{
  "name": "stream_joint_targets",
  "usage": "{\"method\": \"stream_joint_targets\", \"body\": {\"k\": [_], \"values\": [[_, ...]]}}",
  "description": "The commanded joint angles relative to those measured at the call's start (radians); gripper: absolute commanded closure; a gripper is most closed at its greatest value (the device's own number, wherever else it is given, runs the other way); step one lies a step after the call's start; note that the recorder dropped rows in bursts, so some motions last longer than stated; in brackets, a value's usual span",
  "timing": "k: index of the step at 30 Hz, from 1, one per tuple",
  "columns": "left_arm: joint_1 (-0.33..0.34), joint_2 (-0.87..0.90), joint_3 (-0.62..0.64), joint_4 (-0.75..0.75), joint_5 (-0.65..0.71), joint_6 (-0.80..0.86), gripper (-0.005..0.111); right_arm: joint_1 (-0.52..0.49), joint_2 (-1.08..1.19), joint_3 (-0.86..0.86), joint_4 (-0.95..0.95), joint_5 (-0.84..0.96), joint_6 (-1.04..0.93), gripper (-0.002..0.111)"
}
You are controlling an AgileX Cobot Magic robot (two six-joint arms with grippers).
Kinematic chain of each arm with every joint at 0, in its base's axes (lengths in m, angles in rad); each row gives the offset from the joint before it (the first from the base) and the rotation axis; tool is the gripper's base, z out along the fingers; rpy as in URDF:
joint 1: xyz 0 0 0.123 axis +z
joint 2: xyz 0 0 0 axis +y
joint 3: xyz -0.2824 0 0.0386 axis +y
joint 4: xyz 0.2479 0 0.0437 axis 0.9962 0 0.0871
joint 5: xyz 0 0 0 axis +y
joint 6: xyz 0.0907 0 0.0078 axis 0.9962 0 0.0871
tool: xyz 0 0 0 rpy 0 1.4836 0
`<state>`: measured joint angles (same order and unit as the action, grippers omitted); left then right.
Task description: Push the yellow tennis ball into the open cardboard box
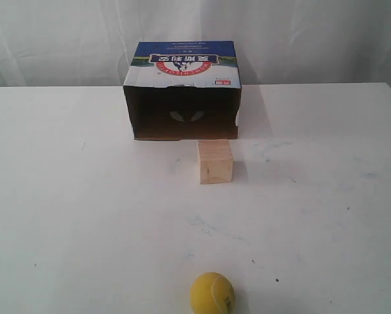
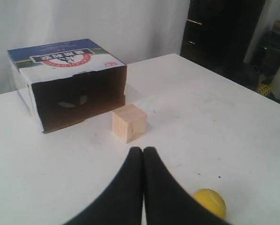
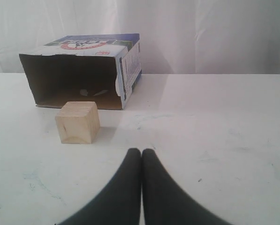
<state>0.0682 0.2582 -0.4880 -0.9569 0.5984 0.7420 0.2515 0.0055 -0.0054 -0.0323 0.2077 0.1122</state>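
Observation:
The yellow tennis ball (image 1: 212, 293) rests on the white table at the near edge, also visible as the yellow tennis ball (image 2: 209, 202) beside my left fingers. The open cardboard box (image 1: 182, 89) lies at the back with its dark opening facing forward; it shows as the box (image 2: 67, 82) and the box (image 3: 86, 70) in the wrist views. My left gripper (image 2: 143, 151) is shut, empty, above the table with the ball off to one side. My right gripper (image 3: 141, 152) is shut and empty; the ball is out of its view. Neither gripper shows in the exterior view.
A pale wooden cube (image 1: 215, 161) stands just in front of the box opening, between ball and box; it appears as the cube (image 2: 129, 123) and the cube (image 3: 78, 122). White curtain behind; dark furniture (image 2: 224, 33) beyond the table's far side.

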Motion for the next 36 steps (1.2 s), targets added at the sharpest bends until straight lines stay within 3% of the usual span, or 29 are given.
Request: {"method": "stream_joint_targets", "body": {"k": [1,11,14,18,20,27,31,36], "values": [[0.0,0.12,-0.088,-0.04,0.052,0.018,0.107,-0.003,-0.005,0.005,0.0,-0.006,0.002,0.108],[0.0,0.354,-0.26,0.012,0.187,0.019,0.107,-0.003,-0.005,0.005,0.0,-0.006,0.002,0.108],[0.0,0.37,-0.273,0.186,0.168,-0.186,0.107,-0.003,-0.005,0.005,0.0,-0.006,0.002,0.108],[-0.002,0.355,-0.273,0.457,0.103,-0.605,0.107,-0.003,-0.005,0.005,0.0,-0.006,0.002,0.108],[-0.015,0.345,-0.275,0.551,0.1,-0.706,0.107,-0.003,-0.005,0.005,0.0,-0.006,0.002,0.108],[-0.189,0.364,-0.275,0.691,0.05,-0.75,0.107,-0.003,-0.005,0.005,0.0,-0.006,0.002,0.108],[-0.317,0.421,-0.275,0.832,-0.076,-0.907,0.107,-0.003,-0.005,0.005,0.0,-0.006,0.002,0.108],[-0.511,0.586,-0.275,0.912,-0.254,-0.971,0.107,-0.003,-0.005,0.005,0.0,-0.006,0.002,0.108]]}}
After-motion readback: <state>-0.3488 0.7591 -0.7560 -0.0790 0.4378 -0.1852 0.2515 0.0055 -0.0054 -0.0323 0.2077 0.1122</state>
